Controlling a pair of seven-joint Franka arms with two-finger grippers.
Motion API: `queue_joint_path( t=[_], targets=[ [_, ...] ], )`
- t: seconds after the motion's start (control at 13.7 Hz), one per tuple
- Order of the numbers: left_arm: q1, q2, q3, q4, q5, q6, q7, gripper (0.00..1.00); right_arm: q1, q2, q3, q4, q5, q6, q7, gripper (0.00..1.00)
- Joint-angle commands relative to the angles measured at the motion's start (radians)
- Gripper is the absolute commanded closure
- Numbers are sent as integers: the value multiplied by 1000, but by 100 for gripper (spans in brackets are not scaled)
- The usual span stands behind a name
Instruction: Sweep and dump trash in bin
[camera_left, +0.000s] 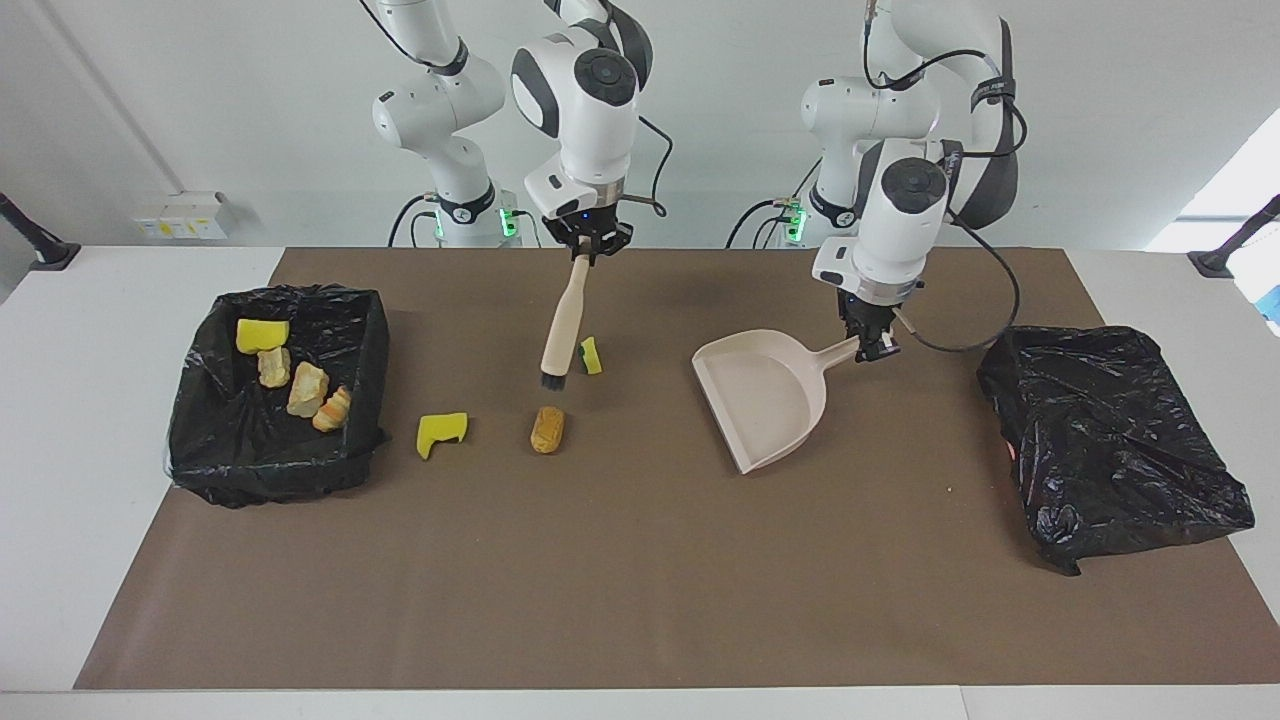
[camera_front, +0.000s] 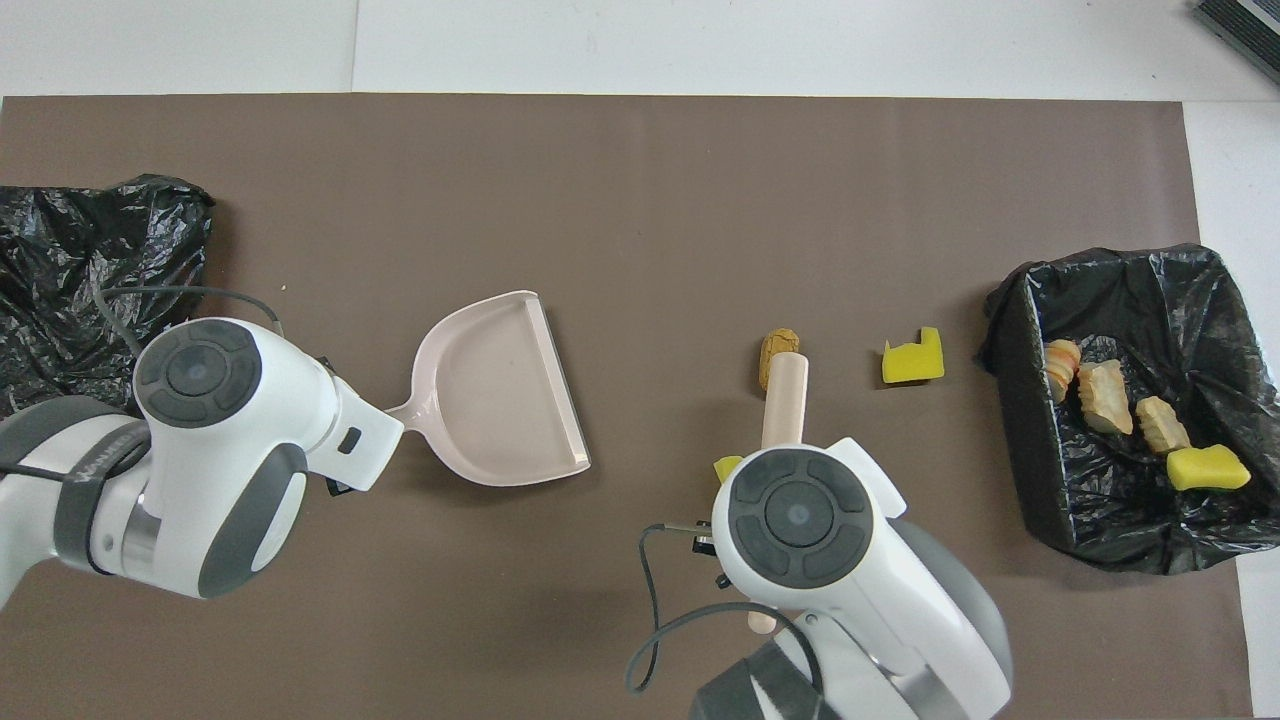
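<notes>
- Right gripper (camera_left: 590, 251) clamps the brush (camera_left: 562, 322) by its handle top, bristles well above the mat between the green-backed sponge bit (camera_left: 591, 355) and the bread chunk (camera_left: 547, 429).
- Left gripper (camera_left: 872, 350) grips the dustpan (camera_left: 760, 395) handle.
- Yellow sponge piece (camera_left: 441, 431) lies beside the bin (camera_left: 200, 440), which holds four pieces.

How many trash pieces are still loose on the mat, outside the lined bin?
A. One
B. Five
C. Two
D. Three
D: on the mat lie the yellow sponge bit, the tan bread chunk and the green-backed sponge bit; the other four sit in the lined bin.
</notes>
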Motion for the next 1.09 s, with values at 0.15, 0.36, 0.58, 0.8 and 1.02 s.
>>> queue_joint_path(
  t=[0.15,0.36,0.58,0.8,1.02],
  targets=[
    [-94,-9,14,-47,11,47,-111,100,-243,-1,10,-80,-58,73,-152,100],
    [-126,5,14,-47,11,44,-169,100,-344,-18,9,-146,-120,161,-264,100],
    [-140,2,12,-52,11,47,-197,100,-490,-40,10,-245,-140,328,-500,100],
    [-162,-5,12,-61,11,38,-199,100,-510,-31,10,-347,-143,462,-533,100],
    [-189,8,14,-73,11,47,-241,100,-499,-17,15,-367,-140,485,-681,100]
  ],
)
